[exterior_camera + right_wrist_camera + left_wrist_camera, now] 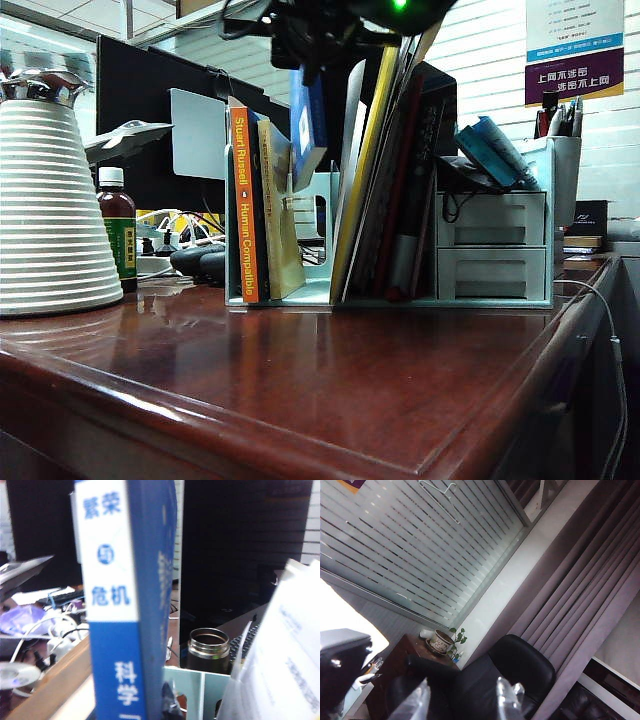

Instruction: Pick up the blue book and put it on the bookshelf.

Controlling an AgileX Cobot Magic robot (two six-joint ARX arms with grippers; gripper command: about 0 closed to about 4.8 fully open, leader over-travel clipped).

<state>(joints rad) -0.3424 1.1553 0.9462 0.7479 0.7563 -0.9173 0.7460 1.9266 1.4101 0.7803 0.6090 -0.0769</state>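
The blue book [308, 125] hangs upright above the bookshelf [312, 292], over the gap between the orange-spined book [243, 200] and the leaning books [390, 180]. A dark arm comes down from the top of the exterior view, and my right gripper [308, 62] is shut on the book's upper end. In the right wrist view the blue book's spine [120, 605], with its white band and characters, fills the near middle. My right gripper [145, 712] clamps it, with one dark finger [167, 705] showing beside a pale shelf divider [202, 695]. My left gripper [460, 705] is partly shut and empty, facing an office chair.
A white ribbed vessel [50, 200] and a brown bottle [118, 235] stand left of the shelf. Two drawers [492, 245] join its right end. A dark metal cup [209, 650] sits behind the shelf, with monitors and cables beyond. The wooden desk [300, 380] extends in front.
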